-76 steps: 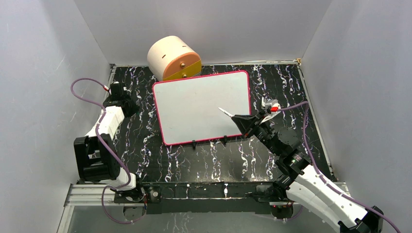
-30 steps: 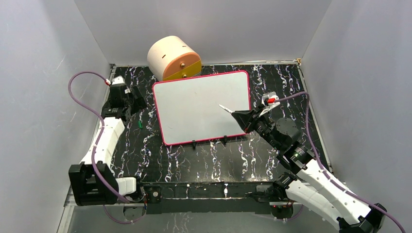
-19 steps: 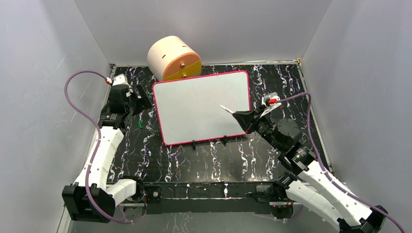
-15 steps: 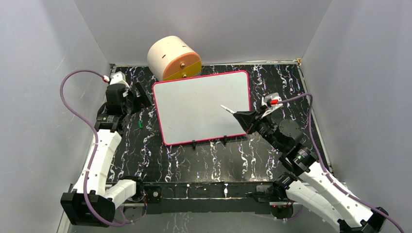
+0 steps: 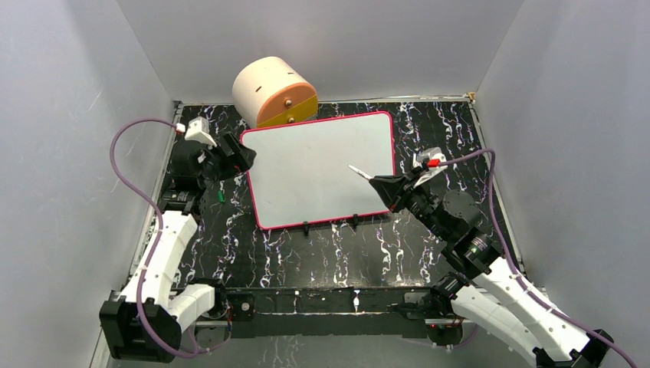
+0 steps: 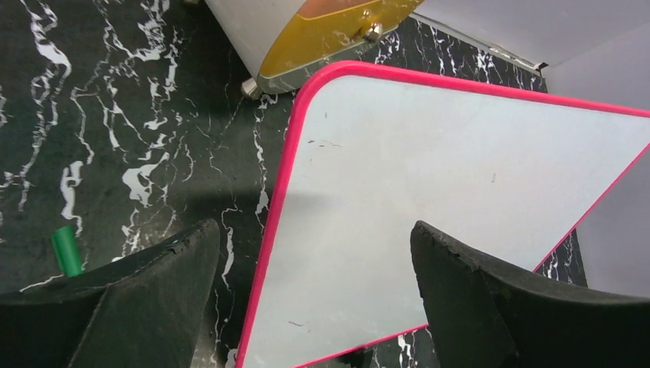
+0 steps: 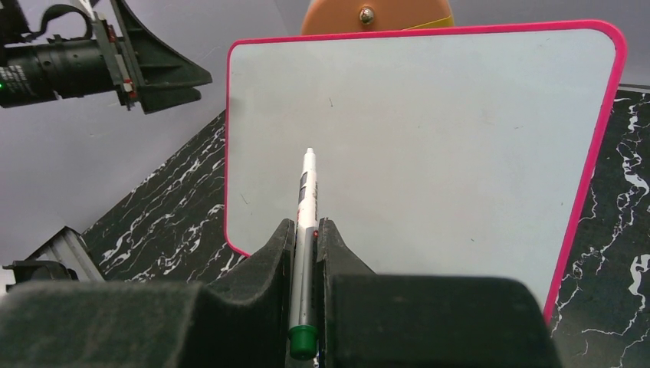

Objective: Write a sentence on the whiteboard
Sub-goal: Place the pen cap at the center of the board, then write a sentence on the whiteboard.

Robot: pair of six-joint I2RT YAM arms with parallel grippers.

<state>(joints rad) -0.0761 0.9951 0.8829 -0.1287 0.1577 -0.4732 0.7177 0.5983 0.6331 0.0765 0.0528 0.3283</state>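
Bright, even diffuse light, soft faint shadows on the whiteboard [image 6: 460, 176], right wrist foreground slightly blurred

Black white-veined marble-pattern tabletop [image 5: 322, 249]: enclosed by plain grey panel walls [image 5: 329, 38] on three sides.

Cream cylindrical drum-shaped box [image 5: 264, 84]: lying on its side at the far edge, left of centre. Its flat orange-and-yellow face [image 5: 290, 110] carries a small metal knob [image 6: 373, 31].

Small green cylindrical cap [image 6: 66, 250]: lying on the tabletop, left side, well apart from the box.

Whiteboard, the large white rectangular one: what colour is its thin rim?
Bright pink-red, all around the large white rectangular whiteboard; clearest in the left wrist view.
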